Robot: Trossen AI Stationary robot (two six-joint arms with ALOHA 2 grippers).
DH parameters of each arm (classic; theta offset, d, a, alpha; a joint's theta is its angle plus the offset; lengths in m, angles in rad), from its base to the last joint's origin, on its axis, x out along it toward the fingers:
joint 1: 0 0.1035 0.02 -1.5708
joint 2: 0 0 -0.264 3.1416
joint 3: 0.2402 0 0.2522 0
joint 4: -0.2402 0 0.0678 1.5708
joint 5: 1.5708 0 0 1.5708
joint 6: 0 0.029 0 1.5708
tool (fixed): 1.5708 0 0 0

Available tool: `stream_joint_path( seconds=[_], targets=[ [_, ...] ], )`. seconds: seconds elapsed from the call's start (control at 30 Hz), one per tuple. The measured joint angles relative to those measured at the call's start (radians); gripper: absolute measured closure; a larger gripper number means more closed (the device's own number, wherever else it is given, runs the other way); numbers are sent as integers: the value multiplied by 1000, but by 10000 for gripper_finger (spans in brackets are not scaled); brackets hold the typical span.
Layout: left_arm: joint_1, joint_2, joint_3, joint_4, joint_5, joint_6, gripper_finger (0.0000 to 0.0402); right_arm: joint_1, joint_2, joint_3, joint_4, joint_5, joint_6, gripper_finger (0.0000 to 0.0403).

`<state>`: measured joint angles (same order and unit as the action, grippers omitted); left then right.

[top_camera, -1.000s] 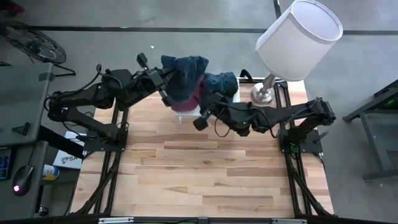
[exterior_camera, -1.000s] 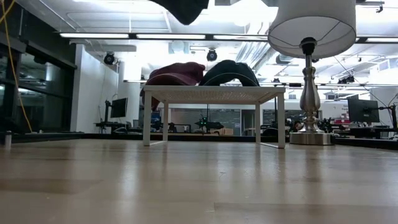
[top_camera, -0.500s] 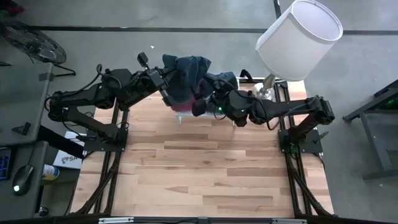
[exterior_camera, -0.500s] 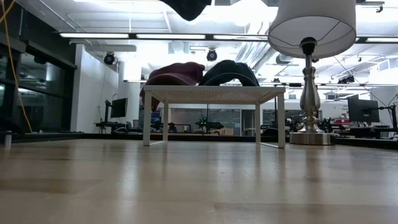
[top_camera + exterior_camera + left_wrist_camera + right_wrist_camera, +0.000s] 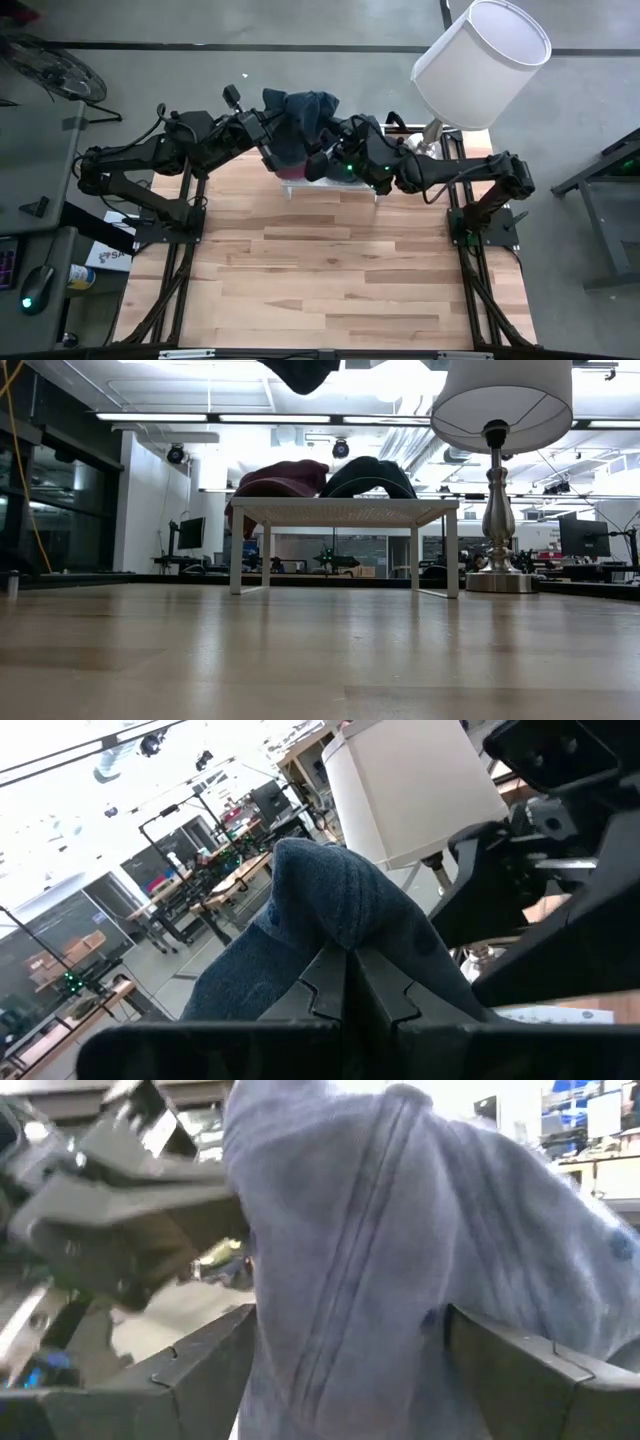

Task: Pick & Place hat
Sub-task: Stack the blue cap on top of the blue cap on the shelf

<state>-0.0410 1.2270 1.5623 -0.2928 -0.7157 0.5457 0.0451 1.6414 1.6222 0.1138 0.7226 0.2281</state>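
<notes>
My left gripper (image 5: 272, 140) holds a blue hat (image 5: 300, 118) high above a small white table (image 5: 340, 510) at the far edge. In the low view only the hat's lowest part (image 5: 300, 370) shows. My right gripper (image 5: 350, 1380) is open, level with the hat. Its fingers (image 5: 200, 1370) stand on either side of the hat's cloth (image 5: 380, 1230). A red hat (image 5: 280, 478) and a dark hat (image 5: 368, 476) rest with their brims on the white table. My left gripper is shut on a fold of the blue hat's cloth (image 5: 345, 925), pinched between the two fingers (image 5: 325, 985). It comes from the table's left. The hat is lifted clear and drapes down around the fingers. My right gripper: I cannot tell whether its open fingers touch the hat.
A lamp with a white shade (image 5: 480, 60) and a metal foot (image 5: 497, 575) stands at the far right corner, close to the right arm. The wooden table top (image 5: 330, 270) lies bare toward the near edge.
My right gripper has moved toward the far left, from beside the white table to the blue hat, and now brackets the hat. My left gripper has kept still, but the hat's hanging cloth has shifted a little.
</notes>
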Motion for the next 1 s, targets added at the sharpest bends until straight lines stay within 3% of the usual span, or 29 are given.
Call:
stream_joint_path(
  seconds=[0.13,0.3,0.63,0.77,1.0],
  targets=[
    [0,0,0,-1,4,0,401,-12,10,0,10,-5,-10,86],
    [0,0,0,-1,32,0,401,-39,34,0,30,-89,-11,86],
    [0,0,0,-2,33,0,401,-66,59,0,47,-97,-27,90],
    [0,0,0,-2,34,0,401,-65,60,0,57,-89,-28,110],
    [0,0,0,-2,33,0,401,-65,60,0,58,-76,-79,181]
  ],
)
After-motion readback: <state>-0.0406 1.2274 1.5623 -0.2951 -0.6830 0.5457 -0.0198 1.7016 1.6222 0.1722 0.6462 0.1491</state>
